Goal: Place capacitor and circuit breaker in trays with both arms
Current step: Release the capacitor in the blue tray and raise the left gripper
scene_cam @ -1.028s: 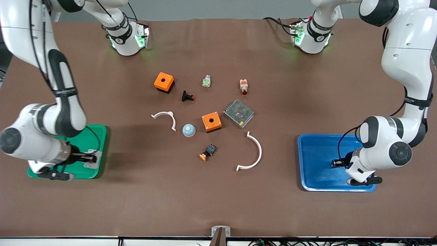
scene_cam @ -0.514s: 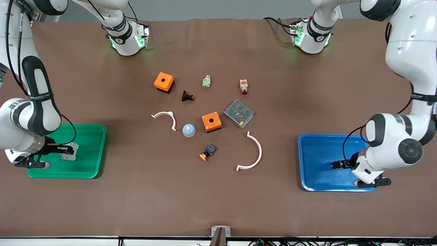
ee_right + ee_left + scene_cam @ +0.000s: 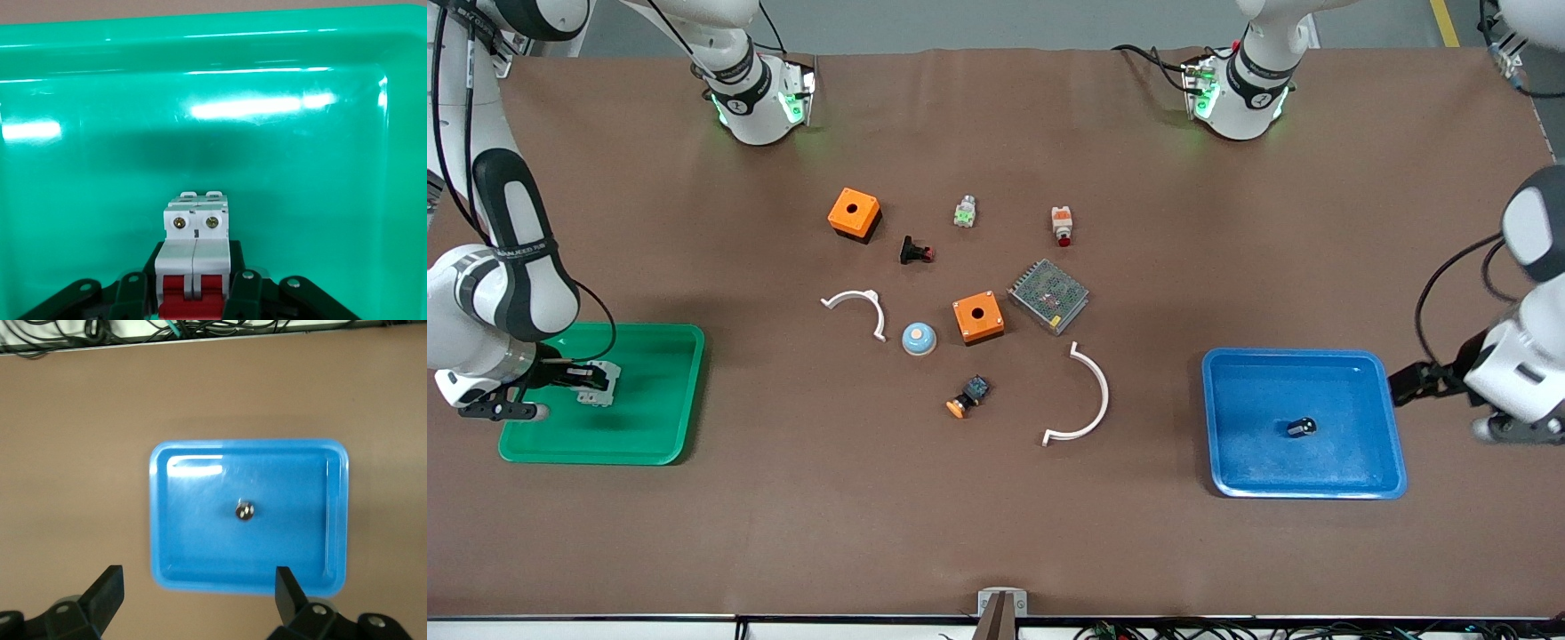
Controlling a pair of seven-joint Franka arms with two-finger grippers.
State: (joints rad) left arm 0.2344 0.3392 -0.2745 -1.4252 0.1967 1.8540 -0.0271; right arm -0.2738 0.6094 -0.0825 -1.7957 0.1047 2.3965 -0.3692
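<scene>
The capacitor (image 3: 1303, 427), a tiny black cylinder with a shiny end, lies in the blue tray (image 3: 1245, 462); it also shows in the left wrist view (image 3: 245, 511) in the tray (image 3: 180, 547). My left gripper (image 3: 1402, 384) (image 3: 198, 593) is open and empty, up over the bare table just off the tray's edge at the left arm's end. My right gripper (image 3: 590, 380) (image 3: 193, 297) is shut on the white-grey circuit breaker (image 3: 599, 385) (image 3: 196, 243) with red levers, holding it just above the floor of the green tray (image 3: 685, 391) (image 3: 320, 167).
In the table's middle lie two orange boxes (image 3: 854, 213) (image 3: 977, 317), a mesh power supply (image 3: 1048, 295), two white curved pieces (image 3: 860, 307) (image 3: 1089, 400), a blue dome (image 3: 918, 338), an orange-capped push button (image 3: 967, 396) and small parts (image 3: 1061, 225) (image 3: 915, 252).
The left gripper has let go of the capacitor in the blue tray and drawn back off it. The right gripper carried the circuit breaker across the green tray toward the right arm's end.
</scene>
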